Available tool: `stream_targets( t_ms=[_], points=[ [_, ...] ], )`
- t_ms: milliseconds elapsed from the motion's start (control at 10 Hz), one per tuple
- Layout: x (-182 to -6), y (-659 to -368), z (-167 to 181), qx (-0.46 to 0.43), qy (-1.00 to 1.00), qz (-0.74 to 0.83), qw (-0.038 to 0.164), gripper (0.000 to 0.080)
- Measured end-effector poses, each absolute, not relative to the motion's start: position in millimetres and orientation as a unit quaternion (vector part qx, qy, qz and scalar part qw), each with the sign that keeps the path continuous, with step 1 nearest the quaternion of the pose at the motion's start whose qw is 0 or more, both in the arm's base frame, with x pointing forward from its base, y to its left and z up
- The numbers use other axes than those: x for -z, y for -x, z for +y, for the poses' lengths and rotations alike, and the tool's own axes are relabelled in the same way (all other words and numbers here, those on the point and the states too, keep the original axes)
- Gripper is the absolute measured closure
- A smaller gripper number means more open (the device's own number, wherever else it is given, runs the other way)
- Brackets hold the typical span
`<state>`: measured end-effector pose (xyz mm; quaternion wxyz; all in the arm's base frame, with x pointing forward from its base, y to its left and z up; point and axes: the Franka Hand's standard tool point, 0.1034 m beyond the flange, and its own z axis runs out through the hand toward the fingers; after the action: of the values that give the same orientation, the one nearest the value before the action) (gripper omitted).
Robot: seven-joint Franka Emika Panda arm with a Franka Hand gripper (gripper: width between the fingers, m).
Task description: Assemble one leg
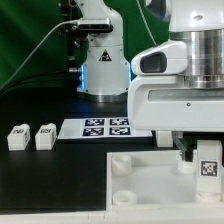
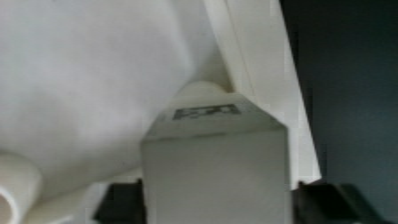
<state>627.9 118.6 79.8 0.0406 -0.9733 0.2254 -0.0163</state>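
Observation:
My gripper (image 1: 205,158) is closing on a white leg (image 1: 208,164) with a black-and-white tag, upright over the near right part of the large white panel (image 1: 150,180). In the wrist view the leg (image 2: 214,150) fills the space between my dark fingers (image 2: 121,203), with its tagged end toward the panel (image 2: 89,90). I cannot tell whether the leg touches the panel. Two more legs (image 1: 17,136) (image 1: 45,136) lie side by side on the black table at the exterior view's left.
The marker board (image 1: 105,128) lies flat behind the panel. The panel has round sockets, one near its left corner (image 1: 120,163). The arm's base (image 1: 100,60) stands at the back with a green backdrop behind it.

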Motion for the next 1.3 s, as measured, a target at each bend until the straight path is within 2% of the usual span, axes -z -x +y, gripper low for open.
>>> stream_targets(
  t_ms=[400,600,800,900,1100,1300],
  points=[
    [-78.9,-628.5,116.8,0.006,0.907,0.418,0.047,0.0506],
    [-76.8,-631.8,108.9,-0.009,0.834,0.547,0.076,0.0506],
    [-75.2,-628.3,102.1,-0.028,0.739,0.663,0.115,0.0506],
    [-74.8,-626.9,102.6,-0.04,0.678,0.724,0.124,0.0506],
    [-74.9,-626.5,106.1,-0.055,0.596,0.792,0.12,0.0506],
    [-73.8,-625.9,105.9,-0.053,0.604,0.787,0.119,0.0506]
  ],
)
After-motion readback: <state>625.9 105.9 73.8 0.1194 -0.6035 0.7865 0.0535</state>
